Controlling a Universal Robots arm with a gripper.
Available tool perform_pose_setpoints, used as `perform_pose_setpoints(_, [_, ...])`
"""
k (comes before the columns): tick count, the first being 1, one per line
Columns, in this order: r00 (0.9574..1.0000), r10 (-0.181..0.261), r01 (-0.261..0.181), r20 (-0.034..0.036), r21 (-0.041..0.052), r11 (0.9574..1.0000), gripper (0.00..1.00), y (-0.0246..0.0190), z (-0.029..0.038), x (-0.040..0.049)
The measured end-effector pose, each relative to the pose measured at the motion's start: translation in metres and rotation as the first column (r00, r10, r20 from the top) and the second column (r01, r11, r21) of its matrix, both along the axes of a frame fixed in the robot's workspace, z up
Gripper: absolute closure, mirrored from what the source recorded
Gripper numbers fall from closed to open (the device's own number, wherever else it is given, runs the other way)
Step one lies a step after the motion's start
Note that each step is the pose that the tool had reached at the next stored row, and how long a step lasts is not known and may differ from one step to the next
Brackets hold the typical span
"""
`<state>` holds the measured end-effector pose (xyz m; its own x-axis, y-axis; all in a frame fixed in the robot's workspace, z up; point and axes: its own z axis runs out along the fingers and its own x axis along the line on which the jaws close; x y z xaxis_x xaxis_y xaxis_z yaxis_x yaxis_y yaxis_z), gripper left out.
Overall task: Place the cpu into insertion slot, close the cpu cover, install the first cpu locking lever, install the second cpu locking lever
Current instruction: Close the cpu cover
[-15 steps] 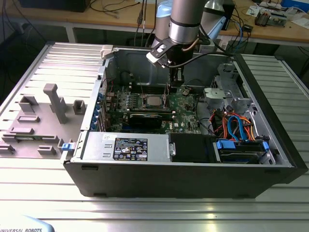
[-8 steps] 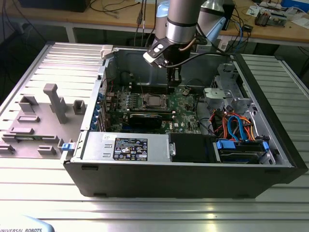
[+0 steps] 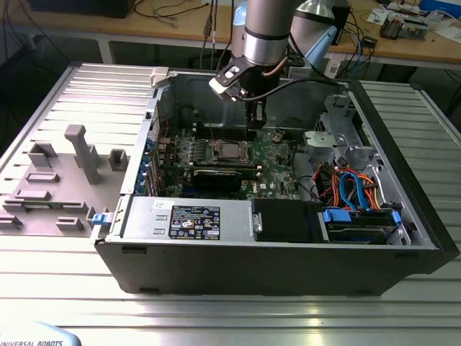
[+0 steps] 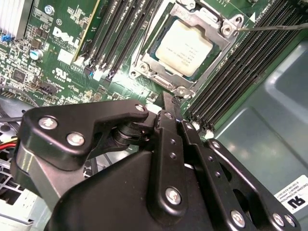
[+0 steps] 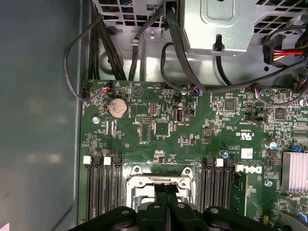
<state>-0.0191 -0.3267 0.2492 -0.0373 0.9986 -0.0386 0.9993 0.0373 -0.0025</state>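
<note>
Black fingers of the pincer (image 4: 168,100) are held shut on nothing, poised close over the rim of the insertion slot (image 4: 144,67). Just beyond the pincer's tips, the cpu (image 4: 185,48) is seen seated in that slot, and the cpu cover (image 4: 225,47) is laid down around it.

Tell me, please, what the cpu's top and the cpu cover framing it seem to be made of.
The top of the cpu looks like dull, pale metal with a matte finish: flat, with a soft sheen. The cpu cover looks like thin silver-grey sheet metal, probably steel: pressed edges and brighter glints. The alloys cannot be told.
</note>
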Motion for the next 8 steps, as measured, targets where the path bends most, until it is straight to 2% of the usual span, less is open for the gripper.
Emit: perform_pose_setpoints(8, [1.0, 0.0, 0.0, 0.0, -0.0001, 1.0, 0.89, 0.0, 0.0, -0.0008])
